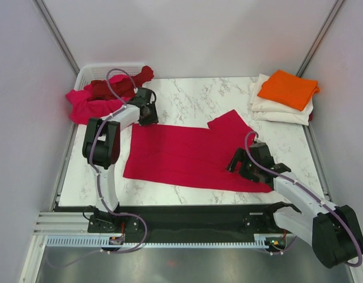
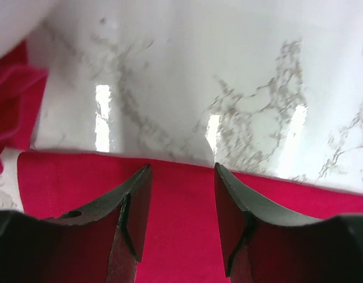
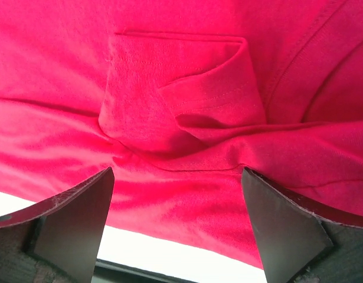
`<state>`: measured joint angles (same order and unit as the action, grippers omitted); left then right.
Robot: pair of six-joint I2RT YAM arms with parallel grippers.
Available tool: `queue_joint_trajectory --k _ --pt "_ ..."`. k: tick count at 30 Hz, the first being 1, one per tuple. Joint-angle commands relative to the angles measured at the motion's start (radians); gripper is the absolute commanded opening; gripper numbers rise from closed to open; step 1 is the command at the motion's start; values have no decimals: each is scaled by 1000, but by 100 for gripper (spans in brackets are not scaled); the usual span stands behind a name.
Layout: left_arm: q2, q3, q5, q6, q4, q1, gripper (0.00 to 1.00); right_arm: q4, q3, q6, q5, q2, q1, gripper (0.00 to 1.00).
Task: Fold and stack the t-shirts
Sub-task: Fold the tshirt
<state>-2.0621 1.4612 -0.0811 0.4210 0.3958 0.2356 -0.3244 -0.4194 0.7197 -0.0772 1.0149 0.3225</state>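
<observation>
Closest to the right wrist lens, the dark fingers point(image 3: 69, 224) of our right end effector point(image 3: 177, 174) stand spread wide, with nothing pinched between them. Just beyond them we see the crimson t-shirt point(image 3: 181, 135), bunched into soft creases. Its near sleeve lies folded in on the shirt with one corner folded over. From above, this end effector sits over the near right corner of that shirt. The shirt lies spread flat across the middle of the marble worktop point(image 1: 193, 97), one short sleeve point(image 1: 231, 122) reaching toward the far right.

Our left end effector point(image 2: 182, 171) hangs at the shirt's far left corner. Its fingers are parted too, though less widely, with their tips over the shirt's far edge. Red cloth shows in the gap and bare marble lies beyond. We cannot tell whether the tips touch the cloth, and nothing is gripped.

At the far left corner stands a white basket point(image 1: 87, 73). The dark maroon t-shirt point(image 1: 119, 87) is draped over its rim, and the magenta-pink t-shirt point(image 1: 84, 105) spills beside it, near the left arm. At the far right corner we find the orange t-shirt point(image 1: 287, 88), folded, lying on top of folded cream-white t-shirts point(image 1: 281, 111), well apart from the crimson one.
</observation>
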Motion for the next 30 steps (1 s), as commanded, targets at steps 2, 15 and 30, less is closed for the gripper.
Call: queue_joint_trajectory --k 2,15,30 --pt "-43 125 -115 -183 -25 60 54 -169 -50 17 22 16 36 98" --pt "417 13 -5 -182 -29 74 79 -297 -571 -187 188 203 38 98" --pt "1089 -593 49 -231 -23 73 95 -335 -1337 -312 223 950 -148 94"
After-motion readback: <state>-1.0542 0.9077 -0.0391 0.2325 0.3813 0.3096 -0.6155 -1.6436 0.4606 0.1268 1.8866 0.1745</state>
